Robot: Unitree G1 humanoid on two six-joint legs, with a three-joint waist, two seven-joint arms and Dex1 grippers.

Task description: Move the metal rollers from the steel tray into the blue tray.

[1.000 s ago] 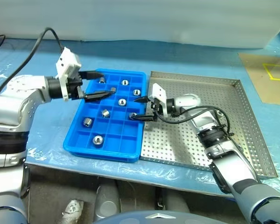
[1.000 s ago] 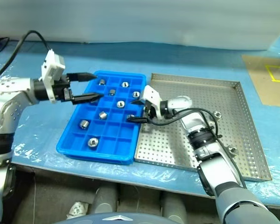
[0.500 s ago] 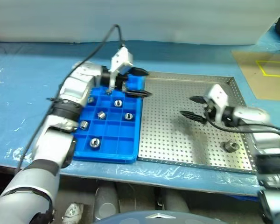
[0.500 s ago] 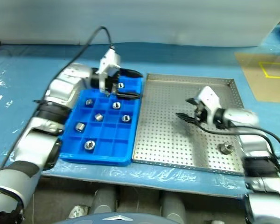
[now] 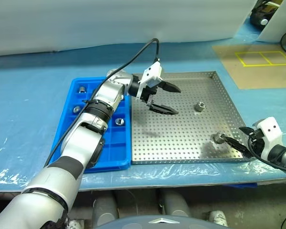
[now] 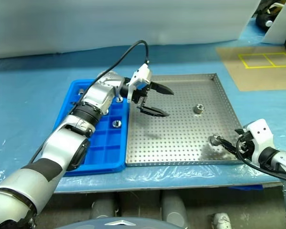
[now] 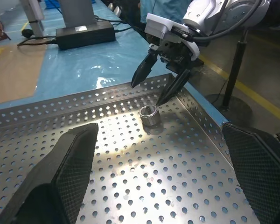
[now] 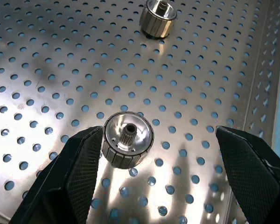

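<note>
The steel tray (image 5: 181, 138) lies at centre right, the blue tray (image 5: 91, 167) against its left side. Two metal rollers rest on the steel floor: one toward the back right (image 5: 199, 106), one near the front right corner (image 5: 218, 138). My right gripper (image 5: 231, 134) stands open at that corner. In the right wrist view the near roller (image 8: 127, 138) lies between its spread fingers (image 8: 79, 172), close to one of them and not gripped. My left gripper (image 5: 178, 101) hovers open and empty over the steel tray's back left part. Four rollers (image 5: 119, 121) show in the blue tray's compartments; my left arm hides others.
Both trays sit on a table under blue plastic sheet (image 5: 28, 95). A black cable (image 5: 144, 51) arcs up from my left wrist. A tan mat with yellow lines (image 5: 257, 64) lies at the back right. A black power brick (image 7: 84, 33) sits beyond the steel tray's rim.
The camera has swung right. My left gripper went from over the blue tray to over the steel tray. My right gripper drew back to the tray's front right corner. Both stayed open.
</note>
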